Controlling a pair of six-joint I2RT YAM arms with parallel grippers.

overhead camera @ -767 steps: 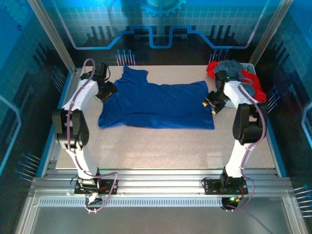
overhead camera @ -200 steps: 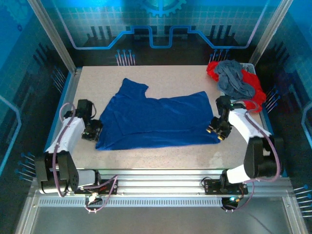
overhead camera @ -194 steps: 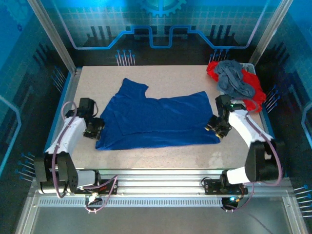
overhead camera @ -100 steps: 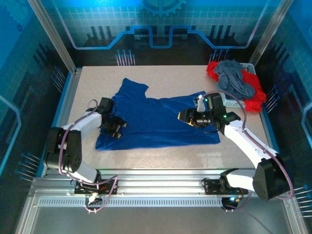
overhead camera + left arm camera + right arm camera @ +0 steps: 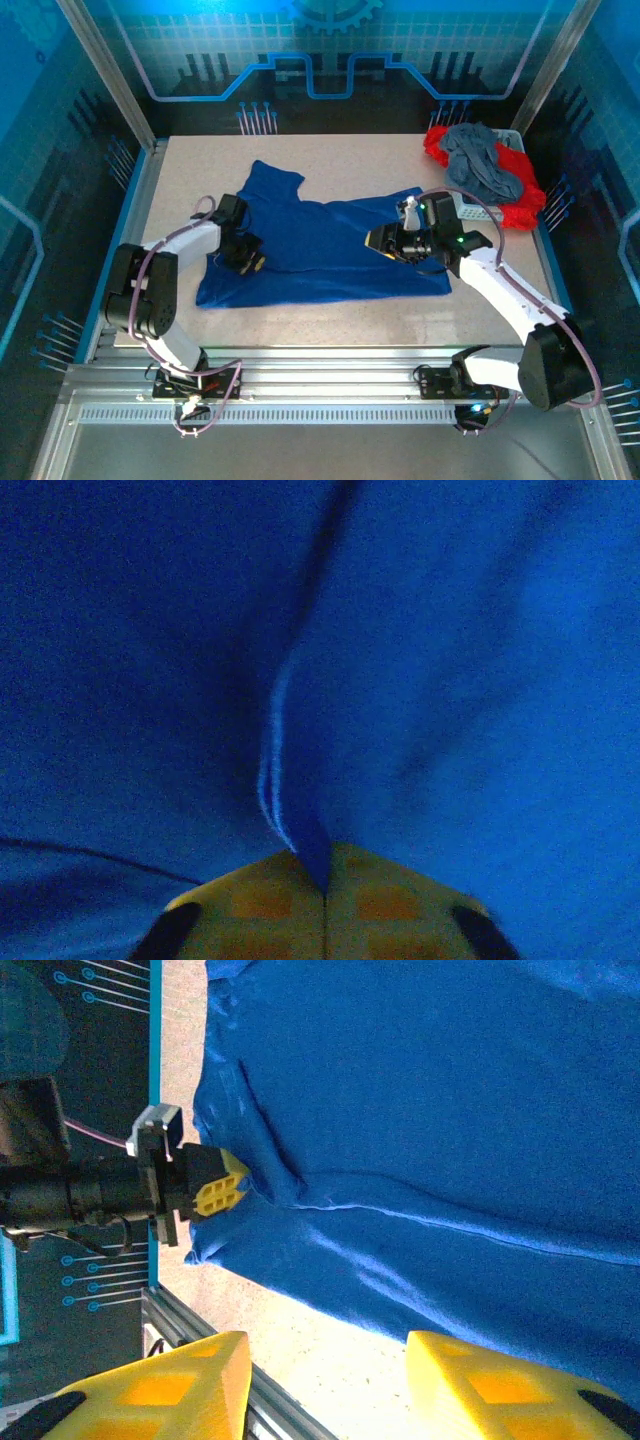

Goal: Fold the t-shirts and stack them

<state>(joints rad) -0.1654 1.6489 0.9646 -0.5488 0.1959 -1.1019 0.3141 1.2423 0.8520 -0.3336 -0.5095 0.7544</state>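
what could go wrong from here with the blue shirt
1. The left gripper is shut on just a thin ridge of the blue shirt. It may slip out, or catch only one layer, once lifted.
2. The right gripper hangs open above the blue shirt, holding nothing. If the left gripper pulls alone, the cloth will likely drag and bunch on the table.

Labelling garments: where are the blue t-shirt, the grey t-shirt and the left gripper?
blue t-shirt (image 5: 325,250), top view, mid body.
grey t-shirt (image 5: 484,166), top view, crumpled middle.
left gripper (image 5: 253,263), top view, closed fingertips.
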